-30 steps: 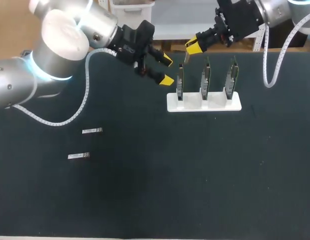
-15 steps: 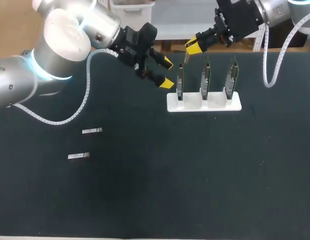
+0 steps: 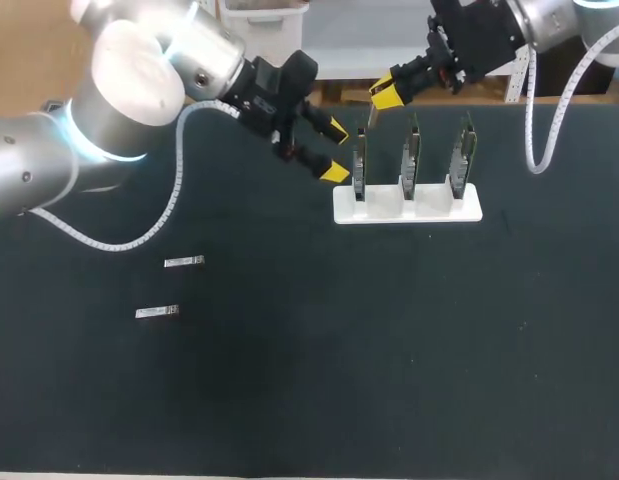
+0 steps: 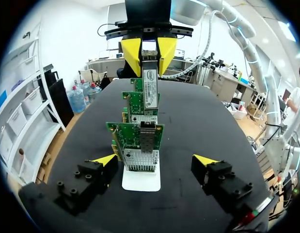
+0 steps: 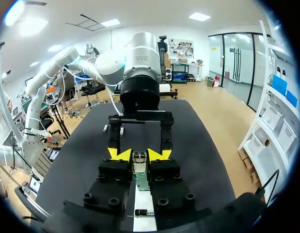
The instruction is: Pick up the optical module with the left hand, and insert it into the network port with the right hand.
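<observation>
Optical module clamped in R hand — L hand spread apart, nearby.

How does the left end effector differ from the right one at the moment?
The left end effector is open and empty; the right end effector is shut on a small silver optical module. The left one sits beside the end green circuit card in the white rack; the right one hangs above that card. Both have black fingers with yellow tips.
</observation>
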